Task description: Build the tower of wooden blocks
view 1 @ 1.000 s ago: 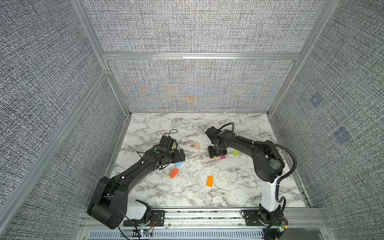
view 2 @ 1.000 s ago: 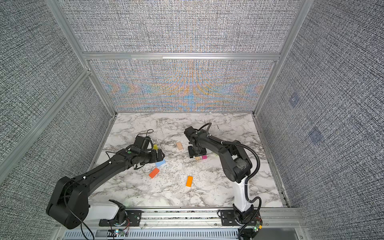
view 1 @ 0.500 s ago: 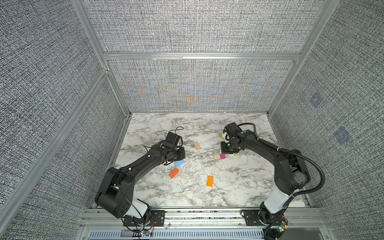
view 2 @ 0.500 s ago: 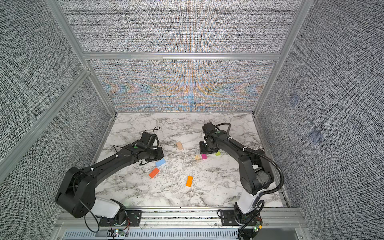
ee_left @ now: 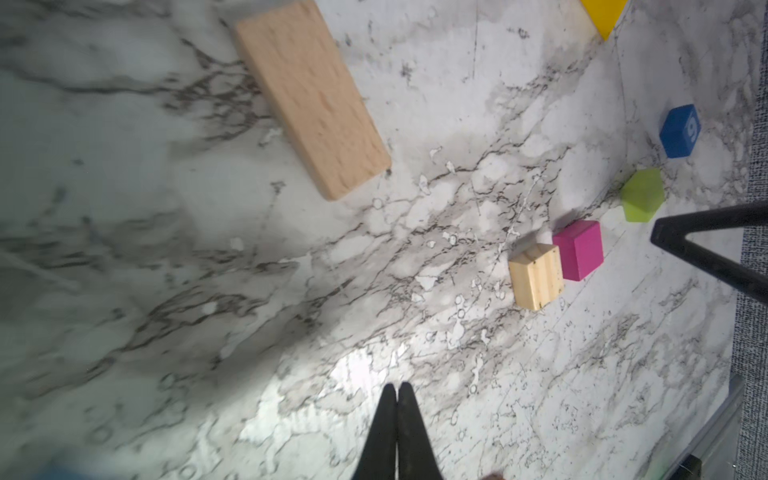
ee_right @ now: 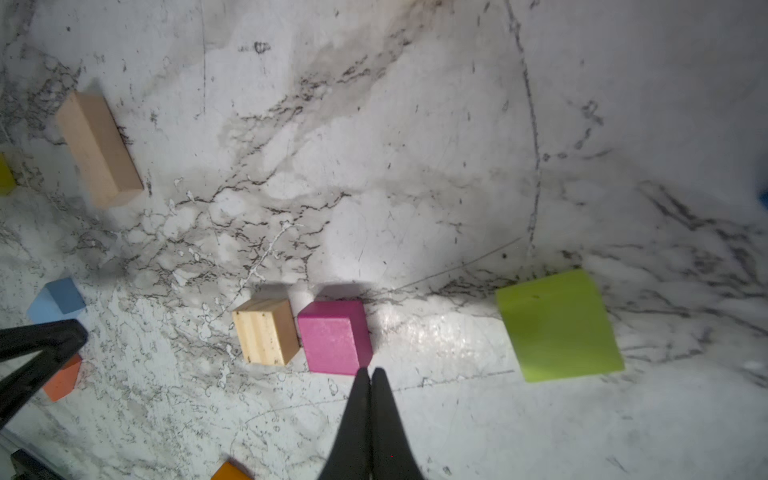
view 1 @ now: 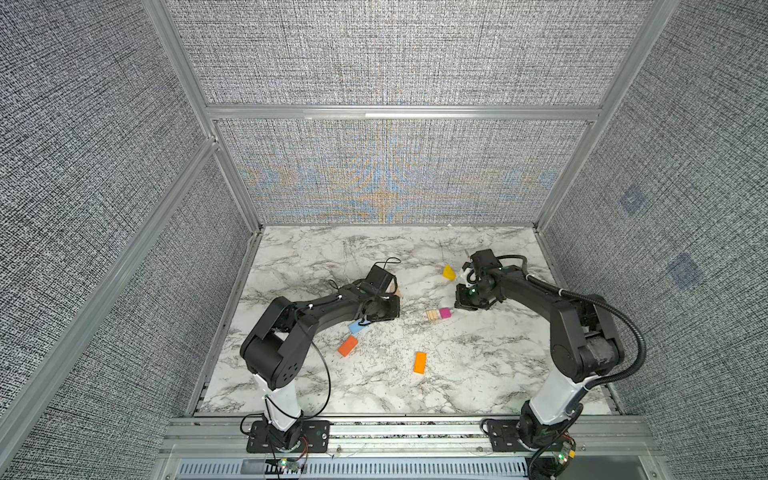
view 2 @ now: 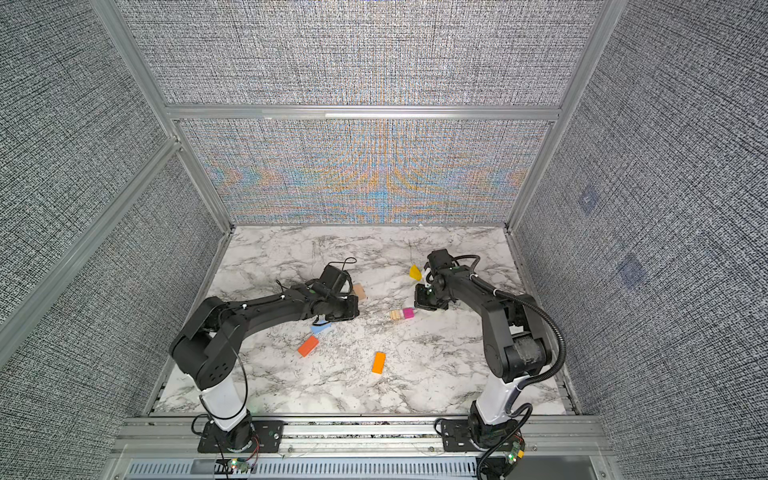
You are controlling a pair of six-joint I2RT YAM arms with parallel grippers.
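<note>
I see the worktop [view 1: 478, 374] carrying the wood blocks [view 1: 348, 345] loose, none stacked. Bare wood bar [ee_left: 311, 99] lies well ahead of my left tool [ee_left: 397, 386], closed, empty. My right tool [ee_right: 370, 372], closed and empty too, sits at a corner of the magenta cube [ee_right: 334, 336]; wood cube [ee_right: 266, 332] just beside that.

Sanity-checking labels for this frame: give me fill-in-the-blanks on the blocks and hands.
The left hand and right hand are both ___.
Right beside the bare-wood cube sits a ___ cube.
The wedge near the right arm is ___.
Missing words: shut; magenta; yellow.
</note>
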